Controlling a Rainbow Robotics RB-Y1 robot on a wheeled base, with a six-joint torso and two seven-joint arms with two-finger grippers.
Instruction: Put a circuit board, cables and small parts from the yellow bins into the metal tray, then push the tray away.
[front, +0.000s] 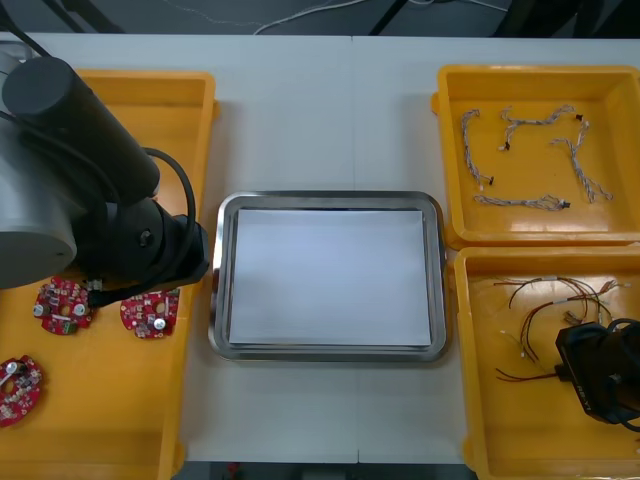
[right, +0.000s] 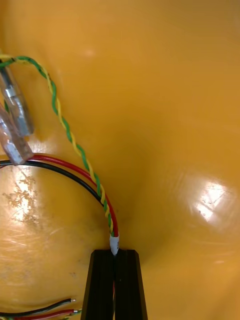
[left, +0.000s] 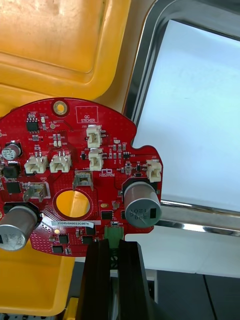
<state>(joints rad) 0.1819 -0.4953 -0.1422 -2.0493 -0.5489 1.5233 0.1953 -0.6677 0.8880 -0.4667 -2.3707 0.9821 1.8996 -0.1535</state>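
Right pincer (right: 116, 252) is clamped on the white sleeve of a cable (right: 80, 152) down in the near right yellow bin (right: 175, 100); a bite that thin could slip on the lift. Left pincer (left: 116, 246) grips a circuit board (left: 75, 170) by its green edge connector (left: 114, 233), just beside the metal tray (left: 142, 65), so the board may pivot or clip the rim going in.

I work in an electronics workshop. Beside my metal tray (front: 330, 198) sit yellow bins (front: 100, 410) of red circuit boards (front: 150, 312) and cables (front: 520, 202).
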